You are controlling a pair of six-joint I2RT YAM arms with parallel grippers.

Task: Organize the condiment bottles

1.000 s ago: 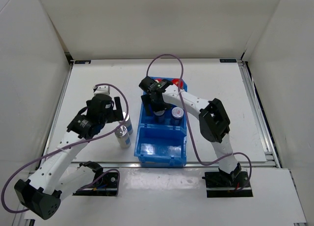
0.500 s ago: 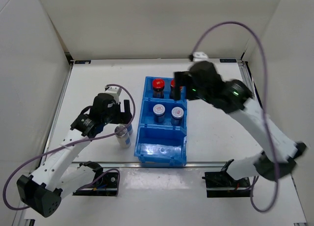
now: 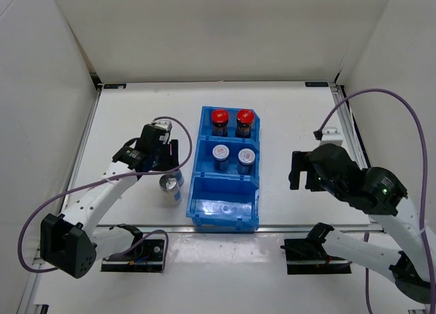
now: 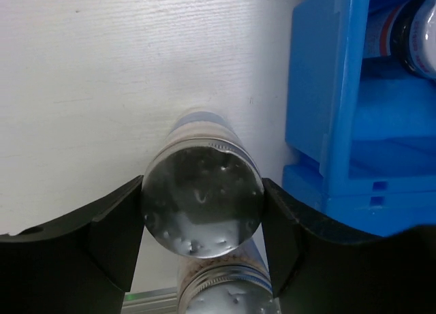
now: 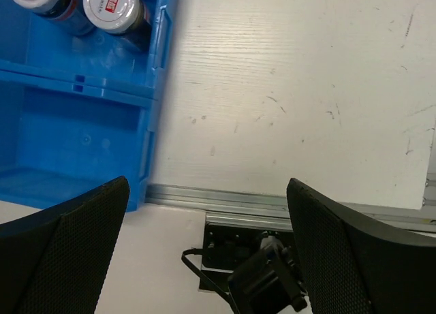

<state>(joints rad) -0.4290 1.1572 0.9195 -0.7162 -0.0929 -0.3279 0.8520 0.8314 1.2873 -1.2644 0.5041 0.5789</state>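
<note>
Four condiment bottles [image 3: 221, 154] stand in the blue bin [image 3: 225, 225] on the white table [image 3: 136, 116] between white walls [image 3: 204, 35]. Just left of the bin, the left gripper [image 4: 202, 215] clamps a silver-topped bottle [image 4: 202, 198]. To the bin's right, the right gripper [image 5: 208, 212] gapes empty.

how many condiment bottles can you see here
6. Two red-capped bottles in the blue bin's far compartment, two red-marked silver-capped bottles in its middle one; one silver-topped bottle between the left gripper's jaws on the table, another beside it. None seem hidden.
</note>
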